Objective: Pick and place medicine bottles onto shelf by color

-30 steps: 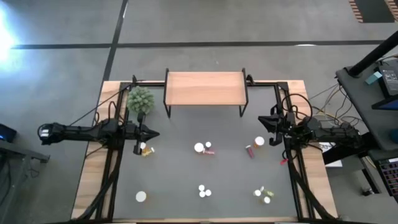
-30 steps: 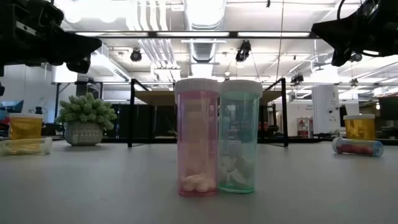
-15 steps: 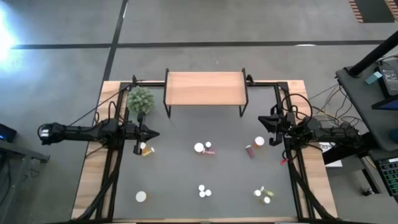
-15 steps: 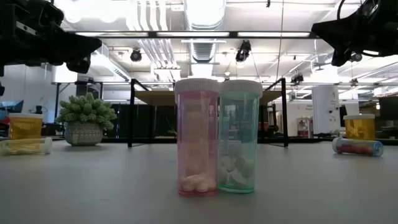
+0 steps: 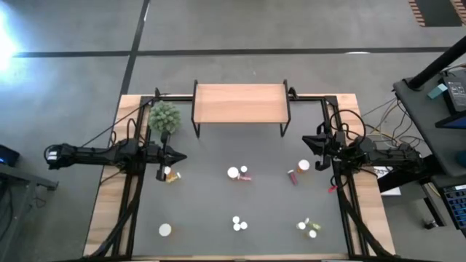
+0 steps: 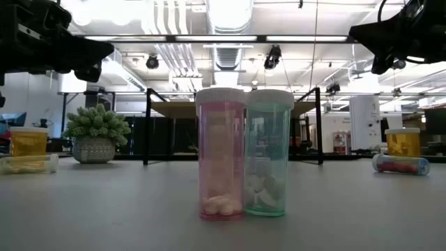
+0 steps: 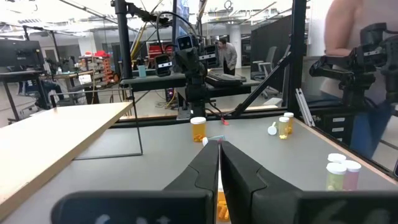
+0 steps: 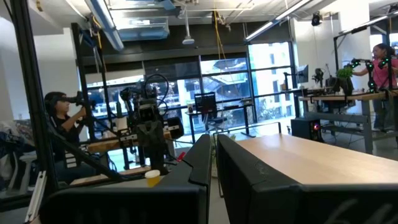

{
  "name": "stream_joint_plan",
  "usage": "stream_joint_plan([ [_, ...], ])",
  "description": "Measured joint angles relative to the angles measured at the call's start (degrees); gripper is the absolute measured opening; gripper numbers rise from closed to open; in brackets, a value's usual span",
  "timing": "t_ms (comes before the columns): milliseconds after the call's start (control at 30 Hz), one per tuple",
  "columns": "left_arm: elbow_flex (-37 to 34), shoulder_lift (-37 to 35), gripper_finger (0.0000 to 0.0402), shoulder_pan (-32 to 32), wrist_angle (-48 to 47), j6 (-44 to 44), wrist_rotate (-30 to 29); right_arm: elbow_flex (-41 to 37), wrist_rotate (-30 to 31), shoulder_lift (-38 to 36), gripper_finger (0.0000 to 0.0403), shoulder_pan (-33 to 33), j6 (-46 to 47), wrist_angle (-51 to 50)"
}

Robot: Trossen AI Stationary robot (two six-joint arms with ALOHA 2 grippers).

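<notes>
Nothing placed: shelf [image 5: 240,102] bare, medicine bottles [image 5: 238,173] scattered over the mat [image 5: 218,204]. My left gripper [image 5: 177,156] and right gripper [image 5: 308,141] hang at opposite mat edges, both clenched on nothing. All sorting left.

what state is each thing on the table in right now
left tool: shut, empty, over the mat's left edge
right tool: shut, empty, at the right edge
light-wood shelf on black legs: bare
pink bottle and green bottle, white caps: upright, capped, touching
red-pill bottle: lying down
</notes>
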Motion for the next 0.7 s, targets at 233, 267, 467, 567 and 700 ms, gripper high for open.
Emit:
stream_joint_plan([
  [233,0.00,0.02,0.0000,-0.01,0.00,0.00,0.00,0.00,0.00,0.00,0.0018,-0.02,-0.04,0.00],
  [267,0.00,0.02,0.0000,0.01,0.00,0.00,0.00,0.00,0.00,0.00,0.0018,0.00,-0.45,0.12],
  [467,0.01,0.02,0.0000,-0.01,0.00,0.00,0.01,0.01,-0.01,0.00,0.0018,-0.01,-0.32,0.67],
  [567,-0.01,0.00,0.0000,0.00,0.00,0.02,0.00,0.00,-0.02,0.00,0.0018,-0.02,7.79,1.63],
  [700,0.01,0.02,0.0000,-0.01,-0.01,0.01,0.01,0.00,-0.02,-0.09,0.0018,0.00,19.52,2.67],
])
